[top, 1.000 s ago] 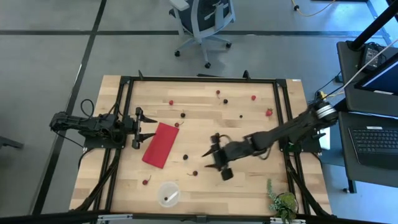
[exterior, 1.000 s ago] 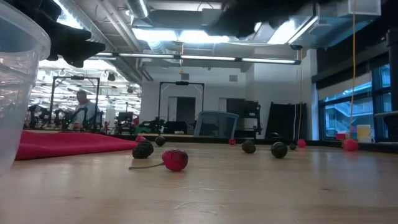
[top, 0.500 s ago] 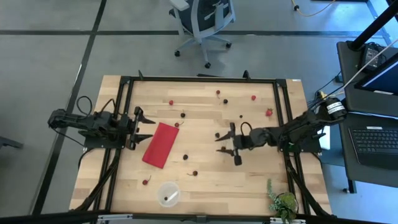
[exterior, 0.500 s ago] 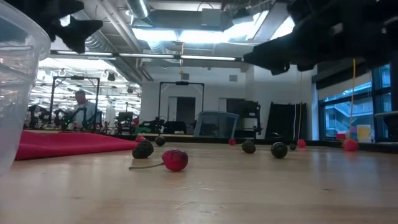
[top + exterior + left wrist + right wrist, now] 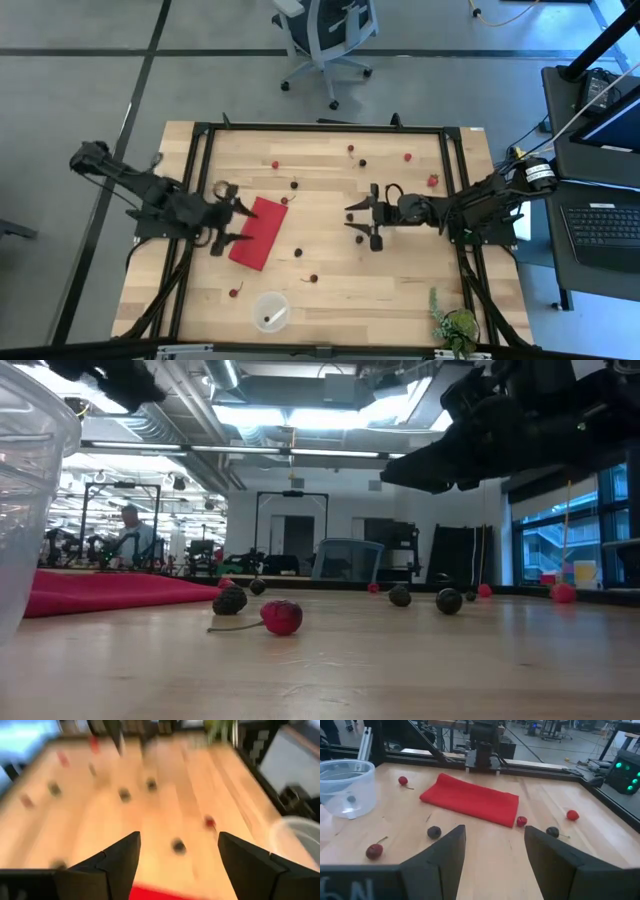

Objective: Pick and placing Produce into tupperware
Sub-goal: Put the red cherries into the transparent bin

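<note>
While both arms hang over the wooden table (image 5: 400, 290), neither holds anything. Left gripper (image 5: 229, 216): over the table's 9 o'clock side, just at the edge of the red cloth (image 5: 257, 233), fingers (image 5: 117, 857) spread wide, nothing between them. Right gripper (image 5: 362, 219): just right of table centre, above wood with two dark fruits on it, fingers (image 5: 442, 851) parted to a moderate gap, empty.

Tupperware (image 5: 270, 311): clear round cup near the table's 6 o'clock edge, slightly toward 7, well apart from both grippers. One small dark item lies inside (image 5: 351, 799); can't tell more than that. In the low view its wall (image 5: 25, 510) fills the near left.

Produce, scattered loose on the wood:
- red cherry w/ stem (image 5: 234, 293) near 7 o'clock, beside the cup.
- dark cherries (image 5: 313, 279) and (image 5: 298, 253) approx. between cloth and right gripper.
- red berry (image 5: 284, 201) just off the cloth's far corner; dark one (image 5: 294, 184) near it.
- red berry (image 5: 275, 165) toward 11 o'clock.
- dark and red fruits along 12 to 2 o'clock: (image 5: 350, 149), (image 5: 362, 162), (image 5: 408, 156), (image 5: 433, 181).

Low view: red cherry w/ stem (image 5: 282, 617) touching or just beside a dark one (image 5: 230, 600).

Green plant (image 5: 455, 325) sits at the 5 o'clock corner. Office chair (image 5: 325, 35) stands on the floor beyond 12 o'clock.
</note>
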{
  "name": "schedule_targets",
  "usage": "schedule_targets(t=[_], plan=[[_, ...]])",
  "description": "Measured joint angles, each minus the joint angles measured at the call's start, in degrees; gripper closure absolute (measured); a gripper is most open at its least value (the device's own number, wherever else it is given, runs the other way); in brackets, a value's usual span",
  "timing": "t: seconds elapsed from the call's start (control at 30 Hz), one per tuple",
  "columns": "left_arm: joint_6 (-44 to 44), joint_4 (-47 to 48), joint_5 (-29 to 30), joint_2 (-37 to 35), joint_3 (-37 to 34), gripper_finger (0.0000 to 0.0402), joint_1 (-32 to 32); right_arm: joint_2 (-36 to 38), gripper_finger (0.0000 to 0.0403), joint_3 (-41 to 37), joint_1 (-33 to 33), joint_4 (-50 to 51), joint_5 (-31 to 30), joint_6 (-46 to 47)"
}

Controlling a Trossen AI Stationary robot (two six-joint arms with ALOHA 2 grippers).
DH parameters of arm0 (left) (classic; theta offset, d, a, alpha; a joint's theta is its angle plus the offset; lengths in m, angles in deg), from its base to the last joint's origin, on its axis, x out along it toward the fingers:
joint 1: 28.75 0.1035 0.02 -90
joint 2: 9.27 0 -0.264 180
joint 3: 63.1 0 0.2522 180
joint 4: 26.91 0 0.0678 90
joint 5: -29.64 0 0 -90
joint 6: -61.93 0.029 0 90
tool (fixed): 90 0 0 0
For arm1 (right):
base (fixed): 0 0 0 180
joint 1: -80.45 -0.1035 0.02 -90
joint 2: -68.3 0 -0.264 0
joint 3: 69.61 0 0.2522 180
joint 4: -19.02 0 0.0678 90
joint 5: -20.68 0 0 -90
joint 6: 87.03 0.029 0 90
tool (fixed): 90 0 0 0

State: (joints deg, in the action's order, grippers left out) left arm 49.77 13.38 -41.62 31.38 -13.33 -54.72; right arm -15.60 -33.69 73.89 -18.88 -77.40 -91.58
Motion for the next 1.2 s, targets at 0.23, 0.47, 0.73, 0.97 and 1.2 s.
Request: schedule_targets(t=[0.23,0.47,0.73,0.97,1.2], plan=[[-29.4,17.2,-0.5,15.7,7.5,0.0146,-8.9,0.0,0.0198,0.0,1.2,0.1,0.0,0.0],[-64.9,19.3,-10.5,26.1,8.2,0.0146,-15.7,0.0,0.0198,0.0,1.2,0.4,0.2,-0.2],[-82.2,13.4,-25.4,37.1,8.2,0.0146,-18.4,0.0,0.0198,0.0,1.2,0.7,0.2,-0.3],[-84.2,13.3,-25.8,42.3,8.3,0.0146,-16.6,0.0,0.0198,0.0,1.2,1.0,0.2,0.0],[-79.3,11.3,-25.7,46.8,10.1,0.0147,-15.0,0.0,0.0198,0.0,1.2,4.0,0.2,1.3]])
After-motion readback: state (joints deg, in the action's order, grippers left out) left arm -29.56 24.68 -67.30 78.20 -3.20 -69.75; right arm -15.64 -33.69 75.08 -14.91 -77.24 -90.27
